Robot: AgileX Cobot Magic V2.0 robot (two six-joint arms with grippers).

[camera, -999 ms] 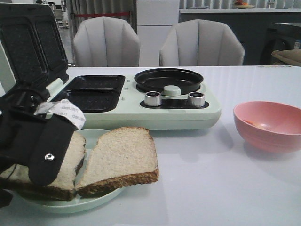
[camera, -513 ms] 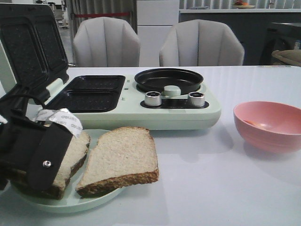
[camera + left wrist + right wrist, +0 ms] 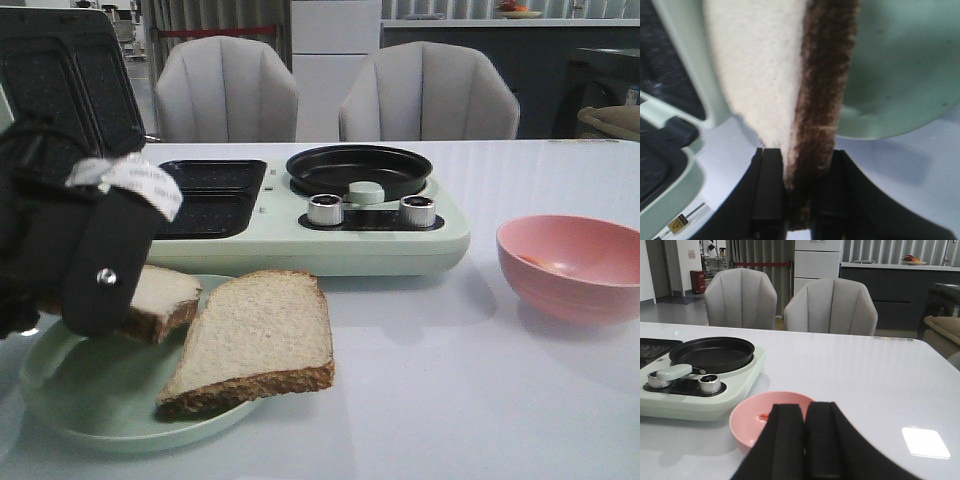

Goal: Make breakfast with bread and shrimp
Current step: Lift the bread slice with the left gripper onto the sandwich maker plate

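Note:
My left gripper [image 3: 112,296] is shut on one slice of bread [image 3: 162,300] by its brown crust [image 3: 822,100]. It holds that slice tilted a little above the pale green plate [image 3: 90,392]. The wrist view shows both jaws [image 3: 800,167] pinching the crust edge. A second slice of bread [image 3: 258,337] lies flat on the plate, its corner overhanging the rim. One small orange piece of shrimp [image 3: 764,416] shows in the pink bowl [image 3: 572,266] at the right. My right gripper [image 3: 804,412] is shut and empty, hovering near that bowl [image 3: 752,422].
A pale green breakfast maker [image 3: 385,245] stands behind the plate. Its lid [image 3: 65,90] is raised, with two black sandwich wells [image 3: 205,195], a round black pan [image 3: 358,168] and two knobs. Two grey chairs [image 3: 228,90] stand beyond the table.
The left gripper has risen with its slice of bread, lifting it off the plate and off the neighbouring slice. The second slice and the bowl have not moved.

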